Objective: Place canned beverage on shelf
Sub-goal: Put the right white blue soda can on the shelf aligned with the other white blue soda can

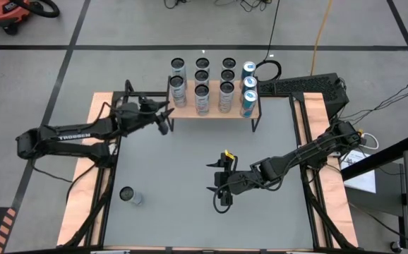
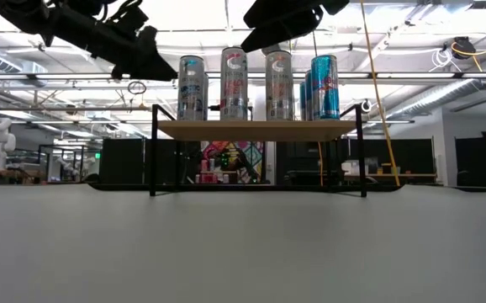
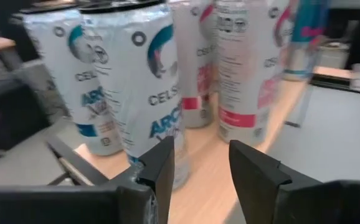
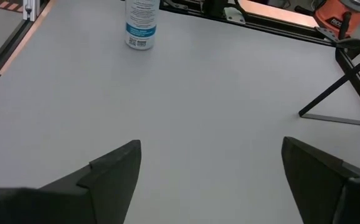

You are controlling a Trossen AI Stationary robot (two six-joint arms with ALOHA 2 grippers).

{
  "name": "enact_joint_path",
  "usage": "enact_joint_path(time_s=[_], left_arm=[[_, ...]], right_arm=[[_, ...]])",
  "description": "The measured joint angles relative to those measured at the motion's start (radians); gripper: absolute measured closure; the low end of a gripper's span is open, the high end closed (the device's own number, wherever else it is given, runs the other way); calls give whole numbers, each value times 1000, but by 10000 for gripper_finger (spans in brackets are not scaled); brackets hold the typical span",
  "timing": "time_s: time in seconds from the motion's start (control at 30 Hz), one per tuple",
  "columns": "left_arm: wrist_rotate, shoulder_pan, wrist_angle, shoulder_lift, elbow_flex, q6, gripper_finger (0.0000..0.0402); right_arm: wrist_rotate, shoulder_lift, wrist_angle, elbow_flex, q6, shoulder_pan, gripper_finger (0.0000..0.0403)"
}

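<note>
Right now the left gripper [image 1: 164,121] hangs by the shelf [image 1: 214,113]'s left end, fingers [image 3: 161,171] parted and empty beside the nearest Celsius can [image 3: 139,81]; a sideways drift could topple it. Mid-table, the right gripper [image 1: 220,189] gapes empty. One loose can [image 1: 128,195] waits on the table's near left.

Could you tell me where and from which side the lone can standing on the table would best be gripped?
Grip the can around its mid-body, coming in level from the side: it stands upright and apart from everything. The right pincer, open, faces it across bare table.
</note>
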Motion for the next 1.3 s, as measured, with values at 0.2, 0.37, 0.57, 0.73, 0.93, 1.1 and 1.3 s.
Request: enact_joint_path(time_s=[0.2,0.37,0.57,0.73,0.93,1.1,1.3], left_arm=[[-166,-63,79,82,0,8,256],[-215,-74,181,165,0,9,256],[-274,-74,264,237,0,11,256],[-321,-74,313,271,0,30,256],[-378,-64,375,307,0,54,256],[-384,-62,401,326,0,54,256],[-383,-82,370,328,0,5,256]], right_arm=[[0,0,0,0,-1,0,83],[0,0,0,0,-2,0,83],[0,0,-1,0,-2,0,83],[0,0,-5,0,-2,0,83],[0,0,-5,0,-8,0,83],[0,0,-6,0,-10,0,83],[0,0,-13,0,-7,0,83]])
